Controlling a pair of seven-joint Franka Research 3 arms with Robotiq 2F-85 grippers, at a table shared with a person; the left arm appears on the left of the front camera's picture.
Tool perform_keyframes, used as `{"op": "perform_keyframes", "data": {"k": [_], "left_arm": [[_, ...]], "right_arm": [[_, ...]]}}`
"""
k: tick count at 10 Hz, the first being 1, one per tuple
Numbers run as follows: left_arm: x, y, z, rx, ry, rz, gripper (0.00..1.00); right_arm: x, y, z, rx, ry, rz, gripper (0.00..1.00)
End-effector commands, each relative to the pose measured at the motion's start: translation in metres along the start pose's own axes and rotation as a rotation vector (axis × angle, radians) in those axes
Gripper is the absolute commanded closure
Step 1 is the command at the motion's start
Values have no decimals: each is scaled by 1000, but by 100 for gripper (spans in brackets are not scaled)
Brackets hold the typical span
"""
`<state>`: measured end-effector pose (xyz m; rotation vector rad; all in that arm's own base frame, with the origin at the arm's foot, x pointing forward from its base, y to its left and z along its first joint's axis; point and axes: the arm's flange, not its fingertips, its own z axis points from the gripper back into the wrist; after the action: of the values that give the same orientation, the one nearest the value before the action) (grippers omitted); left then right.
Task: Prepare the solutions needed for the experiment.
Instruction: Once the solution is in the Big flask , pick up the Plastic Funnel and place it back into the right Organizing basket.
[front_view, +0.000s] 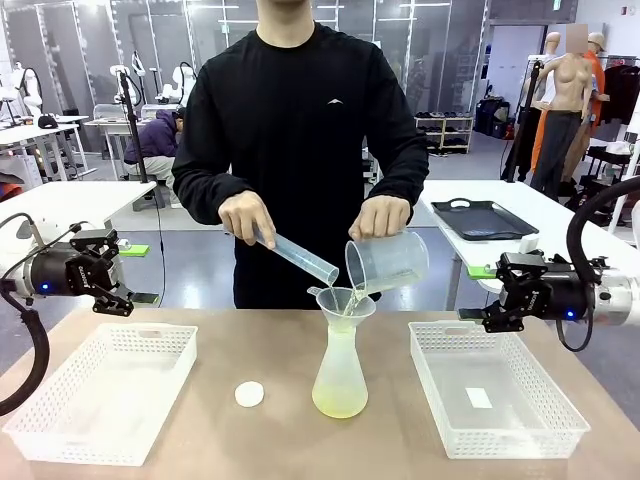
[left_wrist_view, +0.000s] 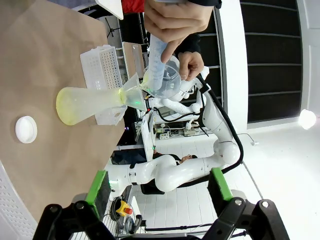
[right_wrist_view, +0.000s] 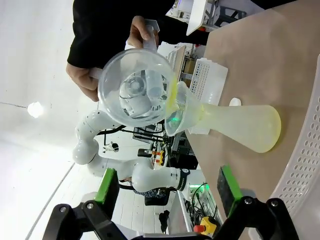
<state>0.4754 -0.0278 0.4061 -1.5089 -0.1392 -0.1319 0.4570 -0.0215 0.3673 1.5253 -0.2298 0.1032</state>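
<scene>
Baskets of white plastic, a left basket (front_view: 150, 331) and a right basket (front_view: 480, 328), flank a white cap (front_view: 249, 394) and an upright clear flask (front_view: 340, 365) at mid-table. The solutions (front_view: 339, 404), pale yellow-green, lie shallow in the flask's base. Left gripper (front_view: 120, 272) and right gripper (front_view: 497, 292) hover at the table's sides, fingers apart, holding nothing. Beyond, a person's hand (front_view: 380, 216) tips a beaker (front_view: 390, 262) over the funnel (front_view: 343, 300) in the flask's neck. The other hand (front_view: 246, 215) holds a slanted cylinder (front_view: 300, 256).

Bright even indoor light; wrist views distorted.
</scene>
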Motion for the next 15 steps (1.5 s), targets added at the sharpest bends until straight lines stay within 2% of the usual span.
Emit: {"op": "perform_keyframes", "data": {"k": [1, 15], "left_arm": [[1, -2, 0, -2, -10, -3, 0], [1, -2, 0, -2, -10, -3, 0]], "right_arm": [[0, 1, 1, 9, 2, 4, 0], [0, 1, 1, 9, 2, 4, 0]]}}
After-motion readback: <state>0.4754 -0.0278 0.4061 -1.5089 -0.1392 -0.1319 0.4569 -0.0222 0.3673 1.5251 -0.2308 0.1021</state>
